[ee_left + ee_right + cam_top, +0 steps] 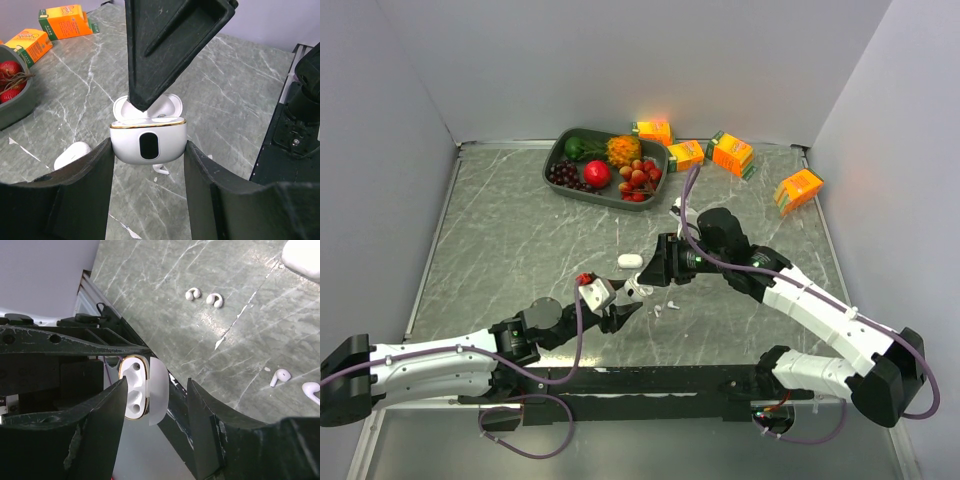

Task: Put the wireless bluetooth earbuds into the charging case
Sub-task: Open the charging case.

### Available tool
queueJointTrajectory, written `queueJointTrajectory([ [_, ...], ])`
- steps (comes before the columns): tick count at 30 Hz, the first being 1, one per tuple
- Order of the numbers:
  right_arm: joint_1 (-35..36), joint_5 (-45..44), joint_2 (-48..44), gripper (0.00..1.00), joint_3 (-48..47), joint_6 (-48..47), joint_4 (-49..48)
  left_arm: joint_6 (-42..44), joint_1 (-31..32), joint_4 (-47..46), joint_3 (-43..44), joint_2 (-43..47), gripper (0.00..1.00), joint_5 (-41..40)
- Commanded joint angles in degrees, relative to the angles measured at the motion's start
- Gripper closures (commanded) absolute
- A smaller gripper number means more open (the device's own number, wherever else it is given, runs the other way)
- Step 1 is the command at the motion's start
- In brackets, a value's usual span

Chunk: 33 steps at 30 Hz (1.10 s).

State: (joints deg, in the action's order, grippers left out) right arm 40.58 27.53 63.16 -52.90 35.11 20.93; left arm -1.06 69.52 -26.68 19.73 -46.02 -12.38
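Black left tool [148, 146] clamps the white case [167, 137] by its sides, lid open, both sockets bare. Over it, the right tool [157, 385] hangs with jaws apart and the lid between them; whether a finger touches the lid I cannot tell. Two earbuds [216, 300] lie on the bench [150, 270] further right, two under the left tool, none in the case.

As I judge it, the buds are tiny and slick, so an off-centre pinch may flick one away, and a finger pressing the lid may twist the case in its grip.

Orange cartons [732, 152] carry print too small to read. No brand shows on the case.
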Motion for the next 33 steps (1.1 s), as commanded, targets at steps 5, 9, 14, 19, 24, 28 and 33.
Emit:
queueJointTrajectory([
  [5, -0.2, 1.5, 0.5, 0.46, 1.2, 0.4, -2.7, 0.3, 0.4, -3.5, 0.8, 0.8, 0.99, -0.3],
  [9, -0.2, 1.6, -0.1, 0.54, 1.8, 0.4, -3.2, -0.1, 0.5, -4.1, 0.8, 0.7, 0.99, 0.2],
  [14, -0.2, 1.7, -0.2, 0.65, 1.9, 0.0, -3.2, -0.3, 0.5, -4.3, 0.8, 0.7, 0.99, 0.6],
  [19, -0.3, 1.6, -1.5, 0.95, 1.6, -1.7, -2.2, -1.3, 0.6, -4.8, 0.1, 1.4, 0.99, 1.5],
  [24, -0.2, 0.9, -3.6, 1.00, 0.7, -4.6, -1.2, -2.4, 0.6, -3.3, 0.2, 2.2, 0.68, 1.7],
  [28, -0.2, 0.0, -6.2, 1.00, -1.8, -7.7, 1.3, -2.8, 0.6, -0.5, 0.8, 4.0, 0.39, 0.3],
  [33, -0.2, -3.4, -7.8, 1.00, -7.3, -13.6, 6.3, -3.5, 0.6, 3.9, 1.9, 6.5, 0.04, -1.1],
])
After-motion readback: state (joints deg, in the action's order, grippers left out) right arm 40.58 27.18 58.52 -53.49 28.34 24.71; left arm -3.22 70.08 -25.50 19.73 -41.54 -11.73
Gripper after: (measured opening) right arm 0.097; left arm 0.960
